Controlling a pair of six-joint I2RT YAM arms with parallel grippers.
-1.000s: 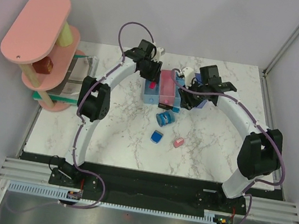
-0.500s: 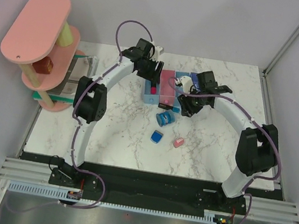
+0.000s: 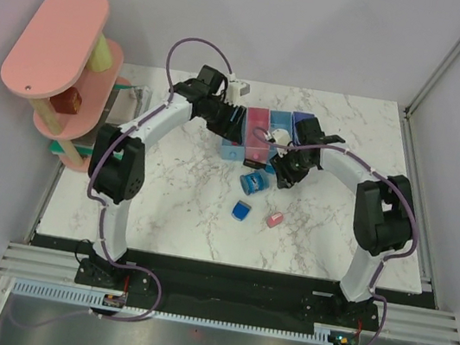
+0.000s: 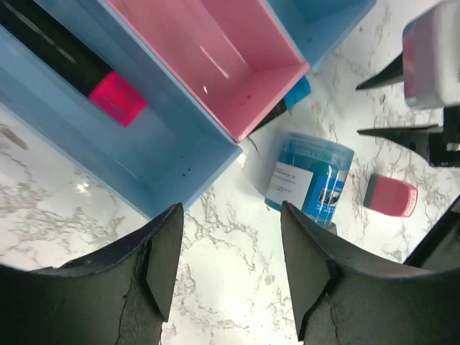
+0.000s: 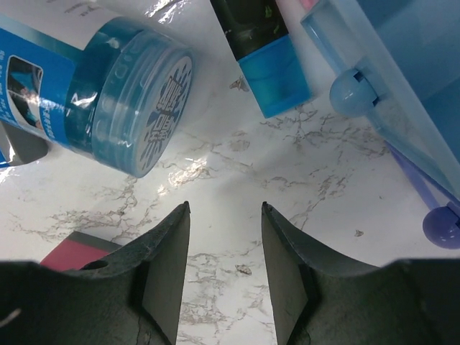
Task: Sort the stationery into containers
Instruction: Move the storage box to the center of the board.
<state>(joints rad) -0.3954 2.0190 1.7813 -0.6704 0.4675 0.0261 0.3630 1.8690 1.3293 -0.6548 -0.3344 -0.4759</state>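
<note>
The four joined bins (image 3: 258, 146) stand at the table's back middle. A black marker with a pink cap (image 4: 111, 97) lies in the left light blue bin (image 4: 165, 154). The pink bin (image 4: 215, 57) holds nothing I can see. A marker with a blue cap (image 5: 269, 72) lies on the table against the bins' front. The round blue jar (image 3: 253, 182) lies on its side just in front, then the blue wedge block (image 3: 241, 211) and pink eraser (image 3: 274, 220). My left gripper (image 4: 230, 237) is open and empty over the light blue bin's front end. My right gripper (image 5: 224, 215) is open and empty, low over the table beside the jar (image 5: 108, 100).
The pink tiered shelf tower (image 3: 58, 40) stands at the far left with a small brown item on it. The light blue bin (image 5: 402, 72) and the purple-blue bin's front ball knob (image 5: 438, 223) are close to my right gripper's right side. Walls enclose the table.
My right gripper has come from above the bins, down to the table beside the blue jar. My left arm has swung slightly, its gripper staying over the left bin.
</note>
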